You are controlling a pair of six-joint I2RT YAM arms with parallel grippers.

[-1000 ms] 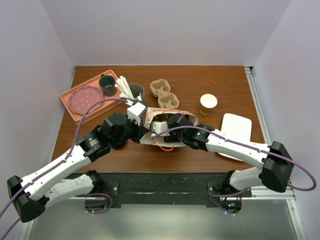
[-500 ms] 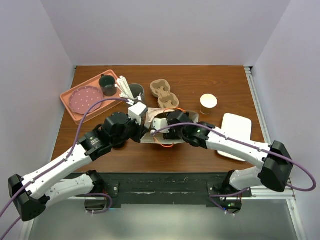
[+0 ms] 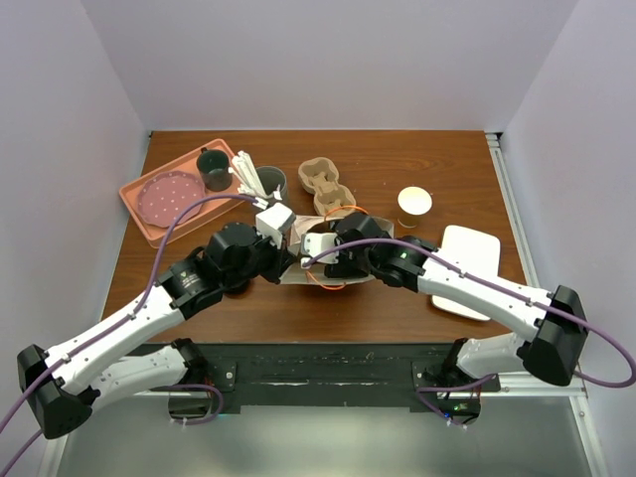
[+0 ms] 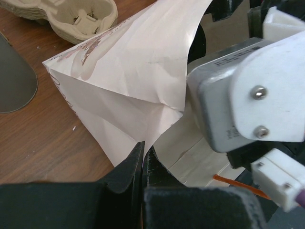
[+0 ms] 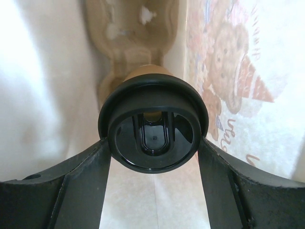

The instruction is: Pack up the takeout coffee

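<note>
A takeout coffee (image 5: pixel 152 119) with tan-brown sides and a black lid sits between my right gripper's (image 5: pixel 153 143) fingers, inside the white paper bag (image 5: pixel 228 71). A cardboard cup carrier (image 5: pixel 131 28) lies in the bag just beyond the cup. In the top view the right gripper (image 3: pixel 333 243) reaches into the bag (image 3: pixel 373 232) at the table's middle. My left gripper (image 4: pixel 143 148) is shut on the bag's edge (image 4: pixel 133 67) and holds it up; it also shows in the top view (image 3: pixel 286 250). A second tan cup (image 3: pixel 414 204) stands at the right.
Another cardboard carrier (image 3: pixel 327 186) lies behind the bag, also in the left wrist view (image 4: pixel 71 19). A pink tray (image 3: pixel 139 214) at the back left holds a pink plate (image 3: pixel 166 196) and a dark mug (image 3: pixel 213 169). A grey tumbler with white utensils (image 3: pixel 266 181) stands beside it. A white tray (image 3: pixel 467 258) lies right.
My right gripper has risen a little with the cup inside the bag. The left gripper keeps its hold on the bag's edge.
</note>
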